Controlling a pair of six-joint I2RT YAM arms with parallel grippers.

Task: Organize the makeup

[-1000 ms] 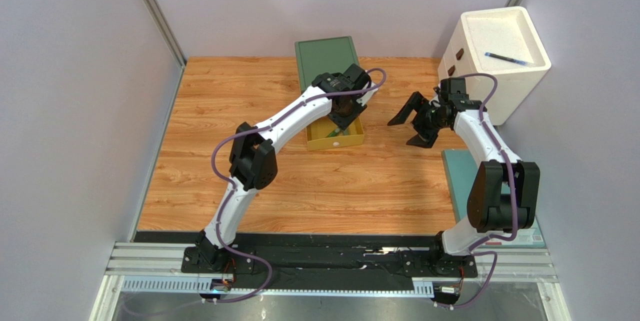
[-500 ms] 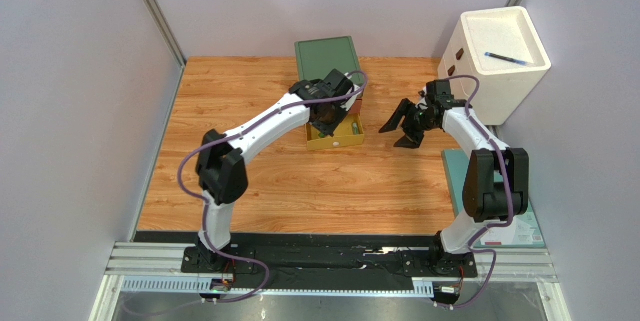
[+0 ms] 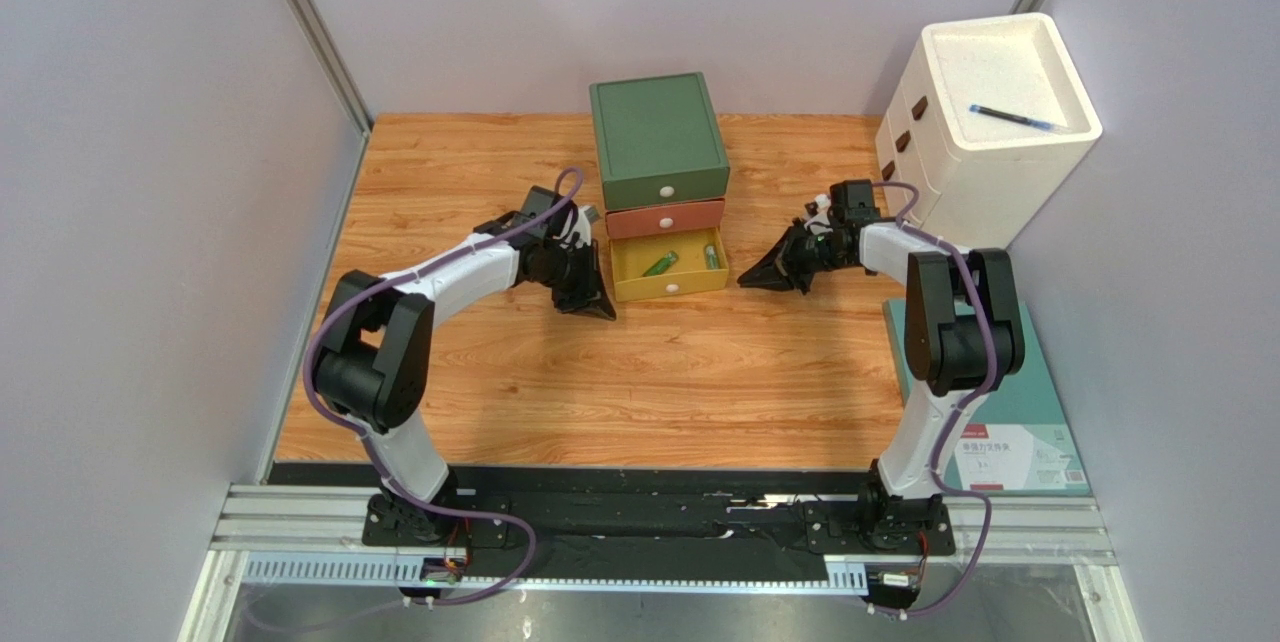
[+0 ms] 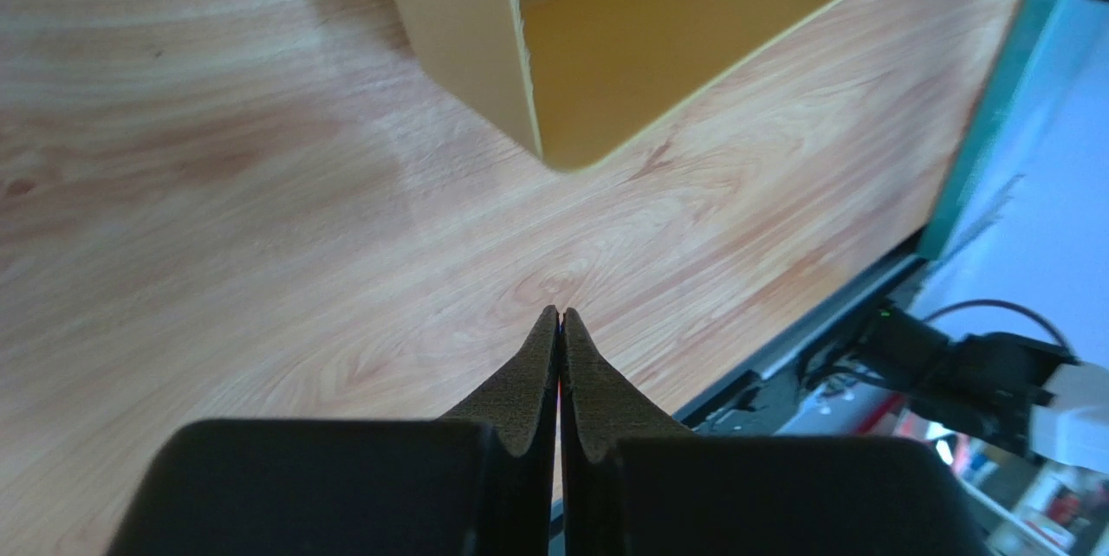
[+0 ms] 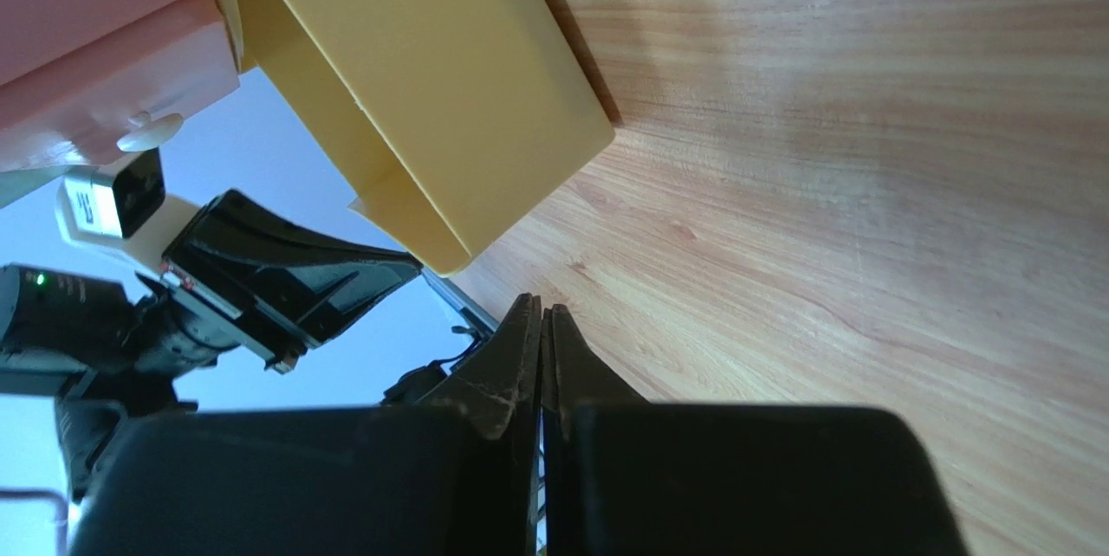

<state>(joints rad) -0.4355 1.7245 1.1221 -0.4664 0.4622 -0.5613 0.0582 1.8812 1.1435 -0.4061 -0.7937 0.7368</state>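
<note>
Left gripper (image 3: pixel 604 311): low over the table (image 3: pixel 451 192), just left of the drawer box (image 3: pixel 658 132), off the front-left corner of its pulled-out yellow drawer (image 3: pixel 672 284). Its fingers are pressed flat together with nothing between them.

Right gripper (image 3: pixel 747 281): mirrors it just right of the drawer box, tip aimed at the yellow drawer's right side, near but apart. Its jaws are likewise pinched closed and empty.

Makeup (image 3: pixel 661 264) you can see: a green tube (image 3: pixel 655 267) lying slantwise inside the yellow drawer, and a second small green item (image 3: pixel 711 260) by the drawer's right wall.

Red drawer (image 3: pixel 664 219), directly above the yellow one, is pushed in.

Blue pen (image 3: pixel 1017 116) lies on the white cabinet (image 3: pixel 977 177), well right of the drawer box.
</note>
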